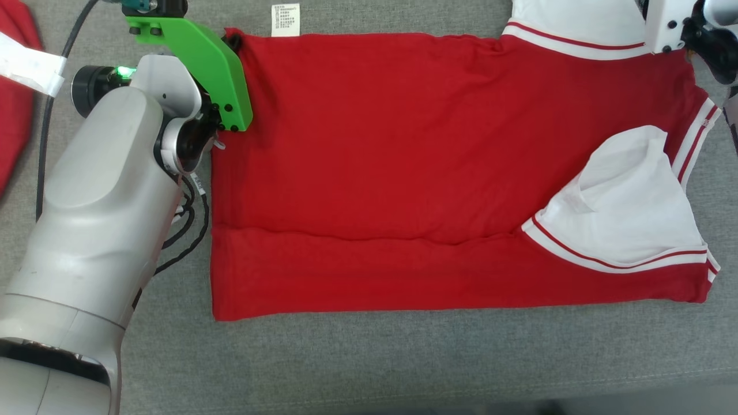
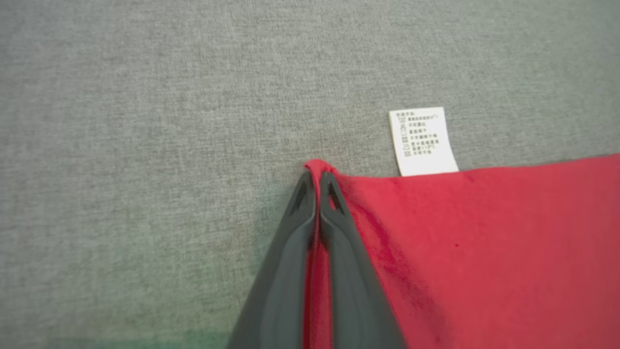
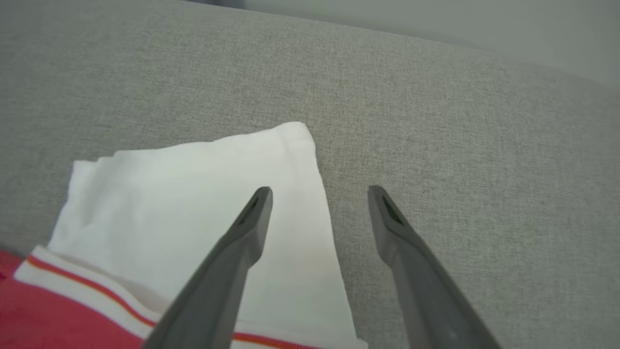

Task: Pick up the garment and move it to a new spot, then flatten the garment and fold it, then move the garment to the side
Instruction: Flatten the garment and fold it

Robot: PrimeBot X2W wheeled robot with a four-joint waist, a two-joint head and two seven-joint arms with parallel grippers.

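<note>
Grey surface [image 1: 403, 357], garment [image 1: 392, 150], upper sleeve [image 1: 571, 20] cropped

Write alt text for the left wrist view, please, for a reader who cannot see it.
The left end effector is shut on the corner of a red shirt lying on a grey cloth surface. A white care label sticks out from the shirt's edge beside the pinched corner.

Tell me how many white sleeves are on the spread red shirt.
2. The far sleeve lies off the shirt's far right corner; the near sleeve is folded onto its red body by the right edge.
</note>
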